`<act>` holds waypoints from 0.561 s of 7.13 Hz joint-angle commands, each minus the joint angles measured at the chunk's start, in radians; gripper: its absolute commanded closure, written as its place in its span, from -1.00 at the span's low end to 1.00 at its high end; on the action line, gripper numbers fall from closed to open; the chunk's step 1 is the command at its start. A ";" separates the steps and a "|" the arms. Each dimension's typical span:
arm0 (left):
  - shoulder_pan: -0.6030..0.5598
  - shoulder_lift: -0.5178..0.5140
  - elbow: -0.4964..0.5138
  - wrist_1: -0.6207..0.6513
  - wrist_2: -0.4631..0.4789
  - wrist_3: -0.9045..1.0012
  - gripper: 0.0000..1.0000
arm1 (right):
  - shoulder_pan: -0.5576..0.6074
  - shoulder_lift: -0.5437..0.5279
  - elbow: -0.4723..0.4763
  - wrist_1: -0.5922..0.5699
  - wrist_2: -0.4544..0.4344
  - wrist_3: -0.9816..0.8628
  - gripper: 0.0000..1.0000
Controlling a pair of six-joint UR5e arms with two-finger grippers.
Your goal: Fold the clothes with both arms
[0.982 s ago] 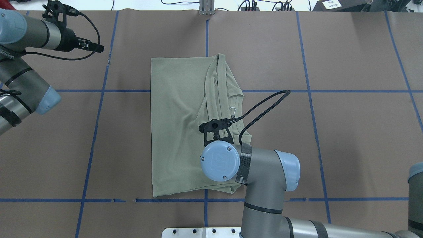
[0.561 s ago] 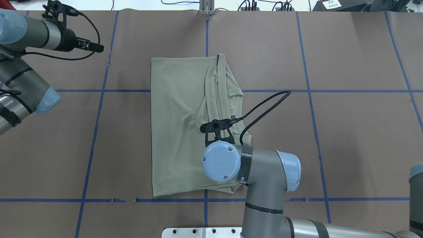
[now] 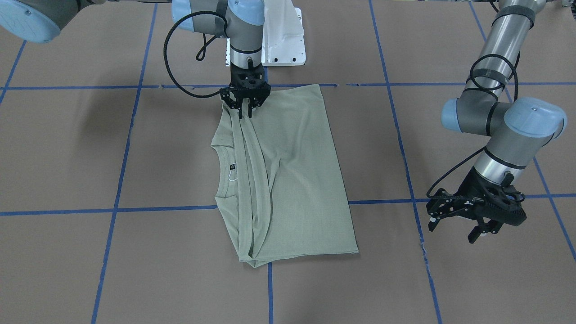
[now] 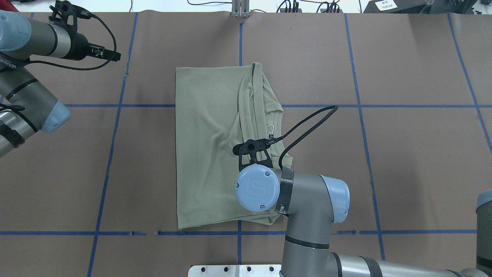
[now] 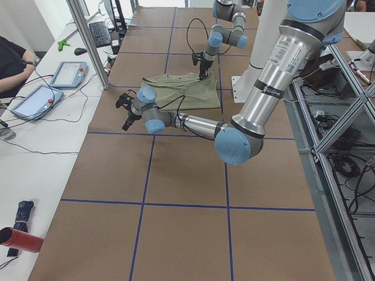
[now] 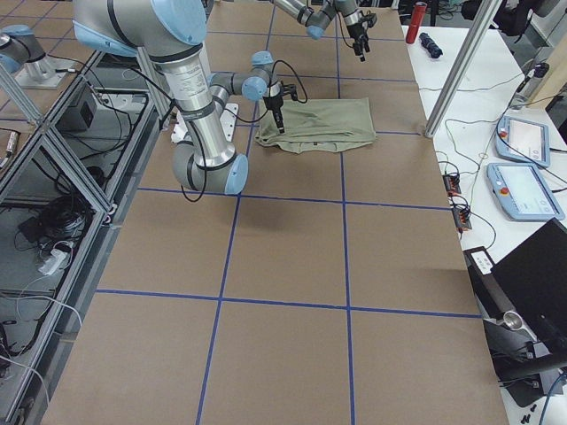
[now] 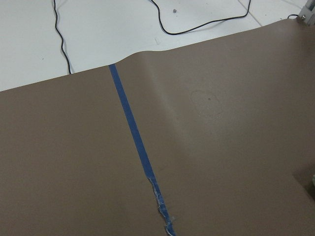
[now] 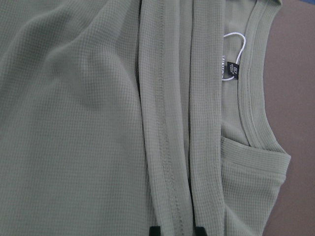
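Note:
The sage-green shirt [image 3: 297, 180] lies folded in a tall rectangle at the table's middle, also in the overhead view [image 4: 203, 154]. Its neck with the dark label [image 8: 231, 71] and white string loop [image 8: 236, 42] faces the robot's right. My right gripper [image 3: 245, 113] stands upright over the shirt's robot-side edge. It is partly open over a long folded strip of the shirt, with the fingertips [image 8: 155, 229] on either side of the strip. My left gripper [image 3: 452, 227] is open and empty above bare table, far left of the shirt in the overhead view [image 4: 115, 56].
The brown table [image 4: 403, 154] is crossed by blue tape lines [image 4: 111, 154]. The white pedestal base [image 3: 283, 40] stands just behind the shirt's near edge. A metal post [image 5: 88, 41] and the operators' tablets [image 5: 67, 73] are beyond the far edge.
My right wrist has shifted a few pixels right over the shirt. The shirt and my left arm have not moved.

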 commanded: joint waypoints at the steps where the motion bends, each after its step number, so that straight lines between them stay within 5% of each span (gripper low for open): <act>1: 0.000 0.000 0.001 -0.001 0.000 0.000 -1.00 | -0.001 0.001 -0.016 0.001 0.001 -0.011 0.32; 3: 0.000 0.000 0.001 0.001 0.000 0.000 -1.00 | 0.001 0.004 0.000 -0.003 0.033 -0.010 1.00; 4: 0.000 0.000 0.001 -0.001 0.000 0.000 -1.00 | 0.001 0.000 0.006 -0.006 0.039 -0.010 1.00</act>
